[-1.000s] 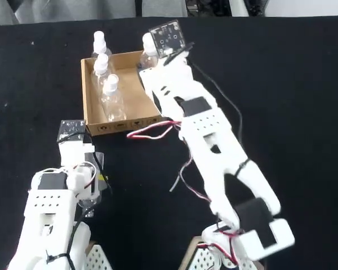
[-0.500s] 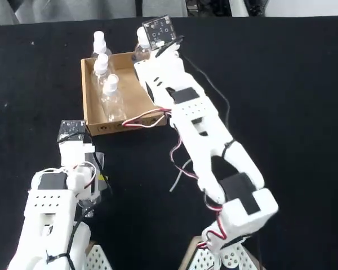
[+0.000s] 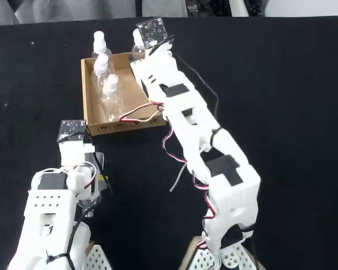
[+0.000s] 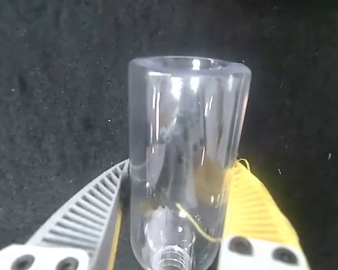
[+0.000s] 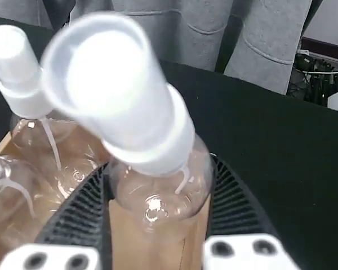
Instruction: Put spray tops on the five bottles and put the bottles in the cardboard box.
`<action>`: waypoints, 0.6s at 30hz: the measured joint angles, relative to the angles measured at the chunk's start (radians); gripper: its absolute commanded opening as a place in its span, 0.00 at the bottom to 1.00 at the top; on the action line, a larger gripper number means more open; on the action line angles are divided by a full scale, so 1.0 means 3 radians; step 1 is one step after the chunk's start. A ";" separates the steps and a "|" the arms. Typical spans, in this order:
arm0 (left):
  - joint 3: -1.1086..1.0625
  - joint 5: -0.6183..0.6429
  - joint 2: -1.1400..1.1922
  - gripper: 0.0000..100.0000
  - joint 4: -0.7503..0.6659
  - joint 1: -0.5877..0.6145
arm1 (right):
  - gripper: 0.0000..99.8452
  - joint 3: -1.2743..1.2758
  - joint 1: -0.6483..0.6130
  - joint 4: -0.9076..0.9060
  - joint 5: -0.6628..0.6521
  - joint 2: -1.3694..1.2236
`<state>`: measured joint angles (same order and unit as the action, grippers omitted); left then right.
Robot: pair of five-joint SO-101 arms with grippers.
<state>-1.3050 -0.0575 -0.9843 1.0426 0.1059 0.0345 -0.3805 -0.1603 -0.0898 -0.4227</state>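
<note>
The cardboard box point(image 3: 129, 107) sits at the far left of the black table. Three bottles with spray tops point(image 3: 103, 63) line its left side, and two of them show in the right wrist view point(image 5: 22, 73). My right gripper point(image 3: 142, 57) point(image 5: 158, 197) is shut on another bottle with a spray top point(image 3: 138, 38) point(image 5: 118, 95), held over the box's far right corner. Near the front left, my left gripper point(image 3: 92, 181) point(image 4: 180, 191) is shut on a clear bottle with no top point(image 4: 186, 124) point(image 3: 94, 169), its open threaded neck toward the wrist.
The right arm point(image 3: 197, 129) stretches diagonally across the middle of the table, with loose red and white wires point(image 3: 138, 115) hanging over the box's near wall. Black cloth lies open to the right. Grey fabric and a table edge stand behind the box.
The right arm has swung left and farther out, carrying its capped bottle from beside the box's right wall to above its far right corner. The left arm has not moved.
</note>
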 measured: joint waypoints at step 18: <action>0.0000 0.0000 0.0000 0.21 0.0000 0.0000 | 0.08 -0.0783 0.0020 0.0005 0.0005 -0.0941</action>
<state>-1.3050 -0.0575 -0.9843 1.0426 0.1059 -0.2002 -0.3744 -0.1588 -0.0882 -0.7050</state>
